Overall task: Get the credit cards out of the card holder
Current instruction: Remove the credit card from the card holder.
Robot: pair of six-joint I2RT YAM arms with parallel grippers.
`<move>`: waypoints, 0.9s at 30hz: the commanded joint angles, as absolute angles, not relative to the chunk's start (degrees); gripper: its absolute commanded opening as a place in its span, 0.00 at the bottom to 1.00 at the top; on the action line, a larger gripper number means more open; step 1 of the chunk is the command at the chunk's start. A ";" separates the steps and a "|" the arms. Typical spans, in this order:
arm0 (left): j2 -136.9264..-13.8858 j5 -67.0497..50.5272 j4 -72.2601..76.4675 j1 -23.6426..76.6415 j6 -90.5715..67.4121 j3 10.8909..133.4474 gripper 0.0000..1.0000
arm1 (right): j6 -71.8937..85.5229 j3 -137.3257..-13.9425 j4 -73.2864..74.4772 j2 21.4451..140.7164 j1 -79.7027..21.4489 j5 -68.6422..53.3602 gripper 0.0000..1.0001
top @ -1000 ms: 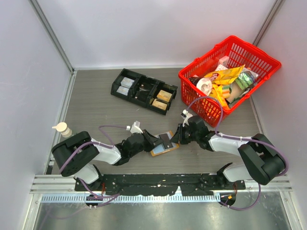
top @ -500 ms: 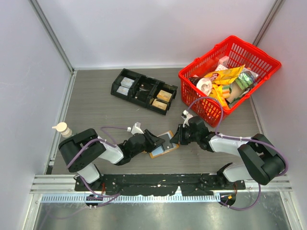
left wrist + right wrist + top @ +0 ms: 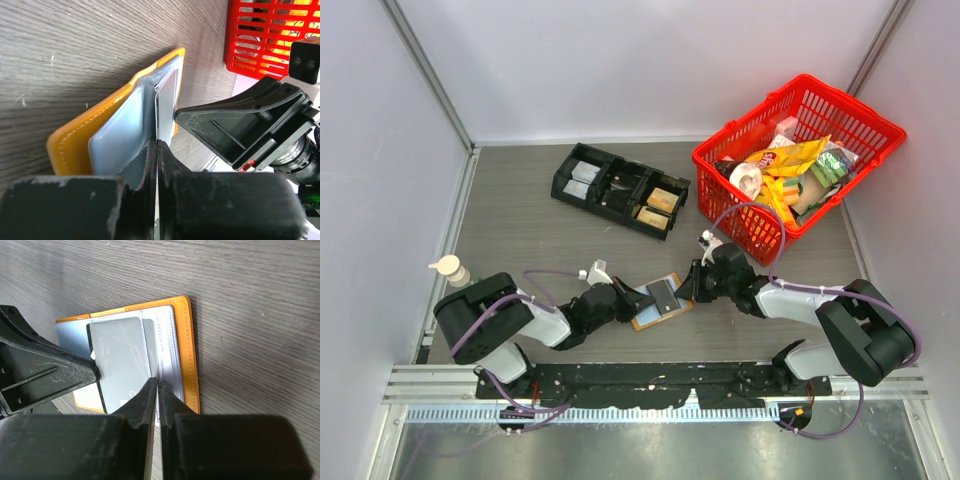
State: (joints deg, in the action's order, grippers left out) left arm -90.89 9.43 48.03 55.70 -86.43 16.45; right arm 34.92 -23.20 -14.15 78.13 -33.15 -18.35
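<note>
The flat tan-orange bifold card holder (image 3: 187, 340) lies open on the grey wood-grain table (image 3: 520, 240). The right end effector (image 3: 157, 382) is pinched on its edge. The left end effector (image 3: 156, 145) is clamped on a grey plastic card (image 3: 122, 357). Extraction looks underway; next comes the left end effector's release of the card.

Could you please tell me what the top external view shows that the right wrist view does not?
Only the top external view shows the red basket, the black compartment tray and a small bottle at the left edge of the table. Only the right wrist view shows the stitching on the card holder, scratches on the grey card, and the right hand, closed, tips on the pale panel. Both show the open holder, the card over it, and the left hand at the card's edge.
</note>
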 commanded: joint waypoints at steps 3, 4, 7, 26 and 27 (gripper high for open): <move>-86.49 11.69 51.07 55.72 -87.45 14.07 0.00 | 36.04 -21.97 -10.20 78.93 -33.22 -15.65 0.11; -86.31 11.78 50.72 55.64 -87.36 13.98 0.00 | 36.04 -21.97 -10.20 78.93 -33.31 -15.64 0.11; -85.52 11.87 48.87 55.63 -86.84 13.80 0.00 | 36.12 -22.41 -9.67 78.23 -33.22 -15.73 0.11; -86.57 9.75 41.57 55.63 -83.32 19.34 0.45 | 32.87 -27.86 -5.19 71.81 -33.22 -14.15 0.18; -86.49 9.76 41.31 55.63 -83.32 19.34 0.45 | 32.61 -28.04 -5.19 71.81 -33.22 -13.72 0.19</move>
